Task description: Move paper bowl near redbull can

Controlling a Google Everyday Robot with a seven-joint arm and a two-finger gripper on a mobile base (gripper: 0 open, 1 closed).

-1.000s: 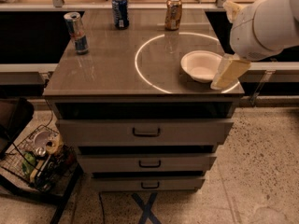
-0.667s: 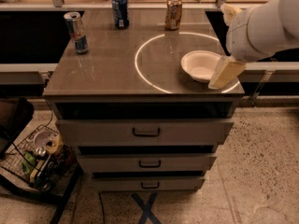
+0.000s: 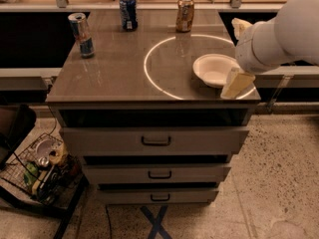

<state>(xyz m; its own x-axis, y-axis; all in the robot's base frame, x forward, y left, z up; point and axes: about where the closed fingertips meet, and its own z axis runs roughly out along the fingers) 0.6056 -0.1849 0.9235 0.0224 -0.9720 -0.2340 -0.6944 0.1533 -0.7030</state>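
The white paper bowl (image 3: 215, 69) sits on the right side of the brown cabinet top (image 3: 119, 73), inside a white ring mark. The redbull can (image 3: 82, 35), slim, silver and blue, stands at the far left of the top. My gripper (image 3: 236, 82), with cream fingers, hangs from the white arm at the bowl's right rim, touching or just over its edge.
A dark blue can (image 3: 128, 12) and a gold can (image 3: 185, 14) stand at the back edge. Three drawers (image 3: 155, 141) are below the top. A wire basket with clutter (image 3: 42, 169) sits on the floor at left.
The arm has shifted slightly; the gripper has moved down and left, closer to the bowl. The bowl and the cans have not moved.
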